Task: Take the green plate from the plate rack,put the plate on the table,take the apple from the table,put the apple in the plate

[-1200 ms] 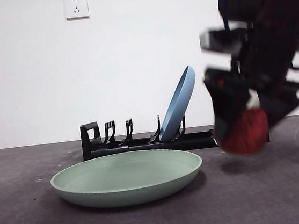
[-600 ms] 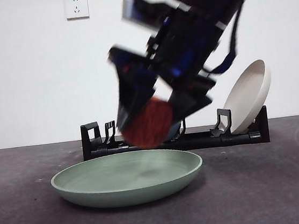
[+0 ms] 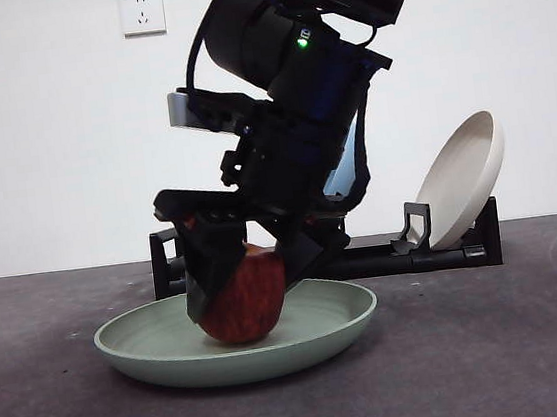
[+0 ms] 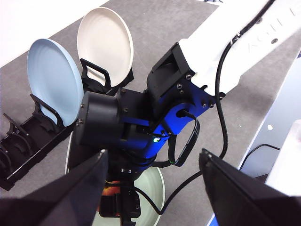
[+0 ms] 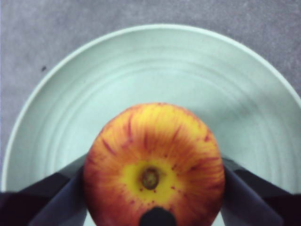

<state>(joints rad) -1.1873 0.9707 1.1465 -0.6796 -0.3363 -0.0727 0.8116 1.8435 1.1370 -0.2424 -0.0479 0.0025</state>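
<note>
The green plate [image 3: 238, 339] lies flat on the table [image 3: 498, 365], in front of the plate rack [image 3: 365, 257]. The apple [image 3: 240, 298] sits low in the middle of the plate, stem up. From the front it looks like it touches the plate floor, but I cannot be sure. The right gripper [image 3: 241, 273] comes down from above and squeezes the apple from both sides. So the apple is right under this gripper, and the plate is right under the apple. I think the next move only needs the gripper to let go and lift straight up. The left gripper [image 4: 150, 188] is spread wide with nothing in it, high above, looking down on the other arm.
</note>
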